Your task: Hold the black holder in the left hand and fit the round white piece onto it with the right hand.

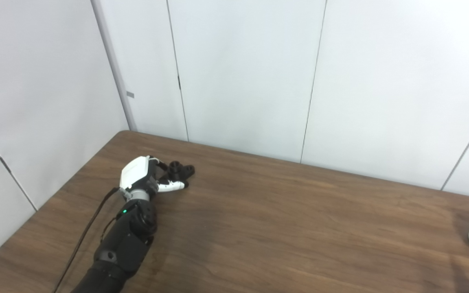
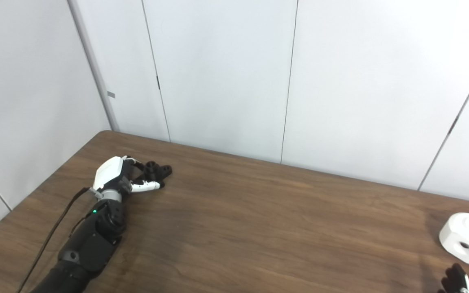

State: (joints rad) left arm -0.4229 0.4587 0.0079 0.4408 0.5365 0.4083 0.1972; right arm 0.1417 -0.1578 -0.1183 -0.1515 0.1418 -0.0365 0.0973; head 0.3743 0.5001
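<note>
Wood-grain table (image 2: 259, 228) is seen from the head cameras, pale wall panels (image 2: 218, 73) behind; at far left the left hand (image 2: 114, 175) is laid low on the tabletop, arm entering from the bottom edge with a cable run beside it, fingers (image 2: 147, 187) spread around the black holder (image 2: 157, 170), which sits on the table just past the palm near the back-left corner; contact appears made at the fingertips but a firm closed grasp is not shown, so the hand is judged part-curled around the holder, not clenched, holder not lifted; middle of the table is bare wood; at far right the round white piece (image 2: 466, 239) rests on the table near the right edge, holes visible in its top and side, well apart from the holder; only dark fingertips of the right hand (image 2: 456, 280) are caught at the bottom right corner, just below the piece, not touching it, and its state cannot be told; step in hand is judged as securing the holder, early in the task; to be done well, fingers should be closed fully with the thumb opposed before any lift, holder kept upright with its mating end left uncovered, and the white piece gripped by its outer wall so its hole stays free for fitting
</note>
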